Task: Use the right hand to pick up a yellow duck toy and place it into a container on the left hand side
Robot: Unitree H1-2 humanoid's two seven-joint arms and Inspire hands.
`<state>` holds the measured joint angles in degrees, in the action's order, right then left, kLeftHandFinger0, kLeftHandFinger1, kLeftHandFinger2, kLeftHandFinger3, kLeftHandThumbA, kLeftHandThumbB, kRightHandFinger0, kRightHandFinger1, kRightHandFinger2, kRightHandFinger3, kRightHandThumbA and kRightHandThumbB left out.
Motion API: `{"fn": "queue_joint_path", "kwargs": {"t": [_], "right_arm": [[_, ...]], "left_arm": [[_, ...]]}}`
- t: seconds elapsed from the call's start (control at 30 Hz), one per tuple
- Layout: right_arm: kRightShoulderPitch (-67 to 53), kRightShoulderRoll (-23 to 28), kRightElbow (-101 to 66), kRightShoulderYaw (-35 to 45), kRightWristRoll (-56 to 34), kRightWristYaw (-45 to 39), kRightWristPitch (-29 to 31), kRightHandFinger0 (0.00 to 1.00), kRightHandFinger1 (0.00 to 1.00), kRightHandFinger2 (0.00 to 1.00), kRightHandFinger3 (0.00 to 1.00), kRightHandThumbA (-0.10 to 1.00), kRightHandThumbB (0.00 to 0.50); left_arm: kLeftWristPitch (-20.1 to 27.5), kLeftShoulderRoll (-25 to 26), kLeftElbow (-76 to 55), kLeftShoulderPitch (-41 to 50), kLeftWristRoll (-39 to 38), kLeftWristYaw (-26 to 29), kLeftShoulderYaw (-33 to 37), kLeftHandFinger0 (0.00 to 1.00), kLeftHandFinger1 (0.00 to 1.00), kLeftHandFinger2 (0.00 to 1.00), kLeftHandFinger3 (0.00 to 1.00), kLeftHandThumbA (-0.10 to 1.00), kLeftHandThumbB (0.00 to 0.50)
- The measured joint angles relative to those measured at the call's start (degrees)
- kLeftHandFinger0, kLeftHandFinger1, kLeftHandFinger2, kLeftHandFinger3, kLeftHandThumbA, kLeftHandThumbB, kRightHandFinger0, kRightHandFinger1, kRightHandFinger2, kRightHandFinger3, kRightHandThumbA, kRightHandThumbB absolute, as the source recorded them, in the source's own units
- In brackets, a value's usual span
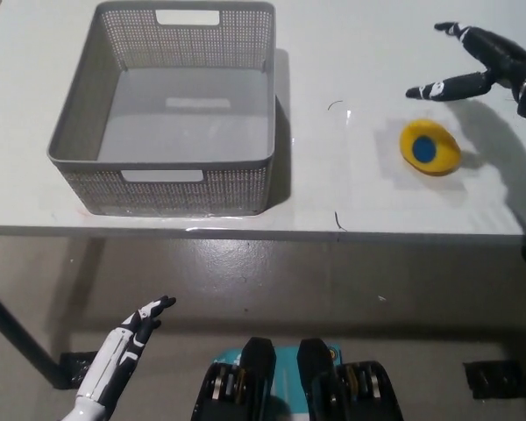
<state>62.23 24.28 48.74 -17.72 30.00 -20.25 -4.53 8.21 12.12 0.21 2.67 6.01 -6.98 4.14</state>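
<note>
A yellow duck toy [430,148] with a blue spot lies on the white table [351,193], right of the middle. My black right hand [482,63] hovers open above and behind the toy, fingers spread, not touching it. A grey mesh basket [88,123] stands on the left part of the table with nothing in it. My white left hand [127,346] rests low at the picture's lower left, below the table's front edge, its fingers held straight.
The table's front edge [263,232] runs across the picture, with grey floor below it. A dark table leg [17,346] slants at the lower left. Bare tabletop lies between basket and toy.
</note>
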Motion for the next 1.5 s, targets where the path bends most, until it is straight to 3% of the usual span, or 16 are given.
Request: {"fn": "queue_joint_path", "kwargs": {"t": [0.47,0.5,0.53,0.63,0.9,1.1,1.23,1.5], "right_arm": [[0.5,-0.1,6.8,-0.7,-3.4,-11.8,-2.4,1.00,1.00,1.00,1.00,1.00,0.500],[0.5,-0.1,6.9,-0.7,-3.4,-11.9,-2.4,1.00,1.00,1.00,1.00,0.97,0.469],[0.5,-0.2,7.4,-0.7,-3.7,-12.2,-2.4,1.00,1.00,1.00,1.00,0.96,0.468],[0.4,-0.3,8.0,-0.7,-4.1,-12.3,-2.4,1.00,1.00,1.00,1.00,0.97,0.500],[0.4,-1.3,10.9,-2.1,-4.1,-12.1,-1.9,1.00,1.00,1.00,1.00,0.92,0.500],[0.9,-1.9,13.8,-2.7,-4.1,-11.0,-1.3,1.00,1.00,1.00,1.00,0.90,0.459],[1.8,-2.4,17.1,-2.8,-4.2,-10.1,-0.2,1.00,1.00,1.00,1.00,0.95,0.499],[3.6,-4.0,25.6,-3.0,-4.4,-7.8,2.7,1.00,1.00,1.00,1.00,0.95,0.500]], "left_arm": [[0.6,0.2,0.0,0.0,0.0,-0.4,0.0,1.00,1.00,1.00,1.00,1.00,0.340],[0.6,0.2,0.0,0.0,0.0,-0.4,0.0,1.00,1.00,1.00,1.00,1.00,0.340],[0.6,0.2,0.0,0.0,0.0,-0.4,0.0,1.00,1.00,1.00,1.00,1.00,0.339],[0.6,0.2,0.0,0.0,0.0,-0.4,0.0,1.00,1.00,1.00,1.00,1.00,0.347],[0.6,0.3,0.0,-0.2,0.0,-0.5,0.0,1.00,1.00,1.00,1.00,1.00,0.340],[0.7,0.5,0.0,-0.3,0.0,-0.6,0.0,1.00,1.00,1.00,1.00,1.00,0.321],[1.0,0.6,0.0,-0.3,-0.1,-0.7,0.0,1.00,1.00,1.00,1.00,1.00,0.317],[1.8,0.7,0.0,-0.2,-0.1,-1.3,0.2,1.00,1.00,1.00,1.00,1.00,0.324]]}}
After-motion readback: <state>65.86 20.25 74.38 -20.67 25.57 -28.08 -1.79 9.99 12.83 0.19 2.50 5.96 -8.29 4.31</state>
